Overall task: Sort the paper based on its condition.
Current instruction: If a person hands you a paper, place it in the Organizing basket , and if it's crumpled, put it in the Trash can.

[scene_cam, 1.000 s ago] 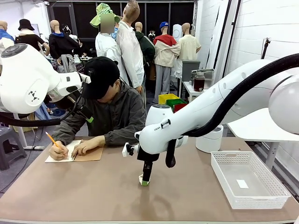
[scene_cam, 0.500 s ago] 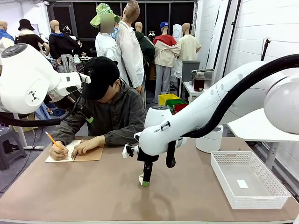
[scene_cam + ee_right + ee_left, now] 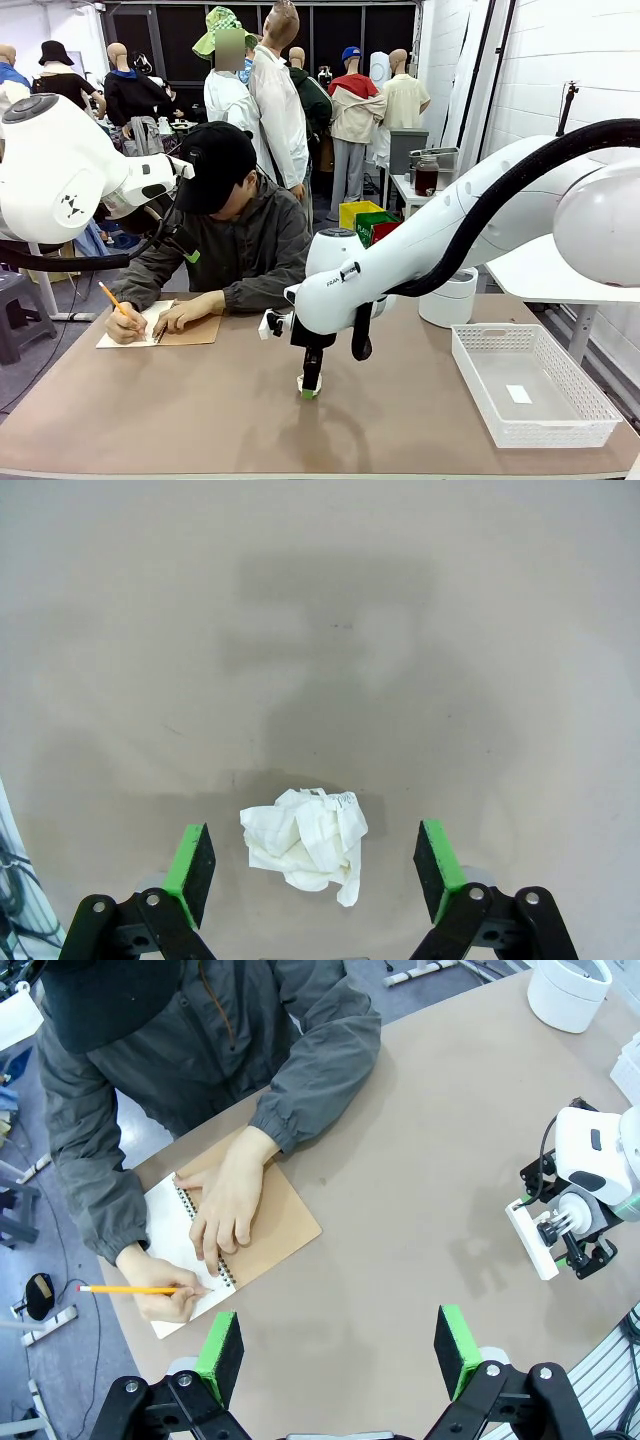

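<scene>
**Between the spread jaws, 1 crumpled paper [image 3: 305,845]**

The right gripper [image 3: 312,865] hangs with jaws wide, the ball slightly off-centre between its pads. Best to centre it, lower until the pads flank its middle, then close gently. The right wrist view shows the creases; the front view adds the white basket [image 3: 545,432] off to one side. The left gripper [image 3: 340,1350] is also spread, empty.

Paper [image 3: 305,847] — beneath right end effector [image 3: 313,832]

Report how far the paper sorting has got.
Done: right gripper low over the table, open jaws either side of the crumpled paper. In hand: nothing gripped yet. To do: close, lift, carry it off to be sorted. The left gripper is open, holding nothing.
</scene>
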`<state>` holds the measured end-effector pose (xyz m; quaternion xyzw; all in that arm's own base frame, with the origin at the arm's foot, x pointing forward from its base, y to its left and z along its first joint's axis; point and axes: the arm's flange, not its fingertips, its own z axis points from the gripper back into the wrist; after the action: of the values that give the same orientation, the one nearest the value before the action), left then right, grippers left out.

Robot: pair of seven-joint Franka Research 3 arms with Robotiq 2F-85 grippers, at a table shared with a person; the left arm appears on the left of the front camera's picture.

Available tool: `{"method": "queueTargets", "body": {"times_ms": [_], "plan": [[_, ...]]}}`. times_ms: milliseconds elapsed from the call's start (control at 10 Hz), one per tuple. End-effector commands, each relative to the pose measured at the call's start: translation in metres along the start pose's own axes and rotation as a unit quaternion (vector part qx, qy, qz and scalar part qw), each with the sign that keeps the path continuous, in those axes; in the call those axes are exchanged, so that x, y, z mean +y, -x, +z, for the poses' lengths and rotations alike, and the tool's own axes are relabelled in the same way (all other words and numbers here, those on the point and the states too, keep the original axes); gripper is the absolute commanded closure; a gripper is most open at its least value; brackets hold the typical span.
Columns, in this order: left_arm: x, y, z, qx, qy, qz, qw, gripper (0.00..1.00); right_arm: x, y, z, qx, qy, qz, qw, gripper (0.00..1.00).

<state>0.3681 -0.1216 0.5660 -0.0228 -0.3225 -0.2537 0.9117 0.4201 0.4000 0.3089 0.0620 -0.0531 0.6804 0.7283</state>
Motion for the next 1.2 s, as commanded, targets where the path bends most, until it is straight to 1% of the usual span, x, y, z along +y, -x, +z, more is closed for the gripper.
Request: {"method": "queueTargets", "body": {"times_ms": [0, 300, 500, 800, 900, 1100], "plan": [[0.0013, -0.0004, 0.0009, 0.003, 0.001, 0.001, 1.0, 0.0, -0.0035, -0.0066, -0.0009, 0.011, 0.006, -0.001, 1.0, 0.0], [0.0013, -0.0004, 0.0009, 0.003, 0.001, 0.001, 1.0, 0.0, -0.0064, -0.0056, -0.0006, 0.025, 0.004, -0.004, 1.0, 0.0], [0.0013, -0.0004, 0.0009, 0.003, 0.001, 0.001, 1.0, 0.0, -0.006, -0.0059, -0.0006, 0.037, 0.006, -0.01, 0.999, 0.34], [0.0013, -0.0004, 0.0009, 0.003, 0.001, 0.001, 1.0, 0.0, -0.0074, -0.0065, -0.0009, 0.036, -0.002, -0.012, 0.999, 0.34], [0.0013, -0.0004, 0.0009, 0.003, 0.001, 0.001, 1.0, 0.0, -0.0082, -0.0066, 0.0001, 0.028, -0.002, -0.017, 0.999, 0.5], [0.0013, -0.0004, 0.0009, 0.003, 0.001, 0.001, 1.0, 0.0, -0.0095, -0.0064, 0.0017, 0.023, -0.004, -0.021, 1.0, 0.87]]}}
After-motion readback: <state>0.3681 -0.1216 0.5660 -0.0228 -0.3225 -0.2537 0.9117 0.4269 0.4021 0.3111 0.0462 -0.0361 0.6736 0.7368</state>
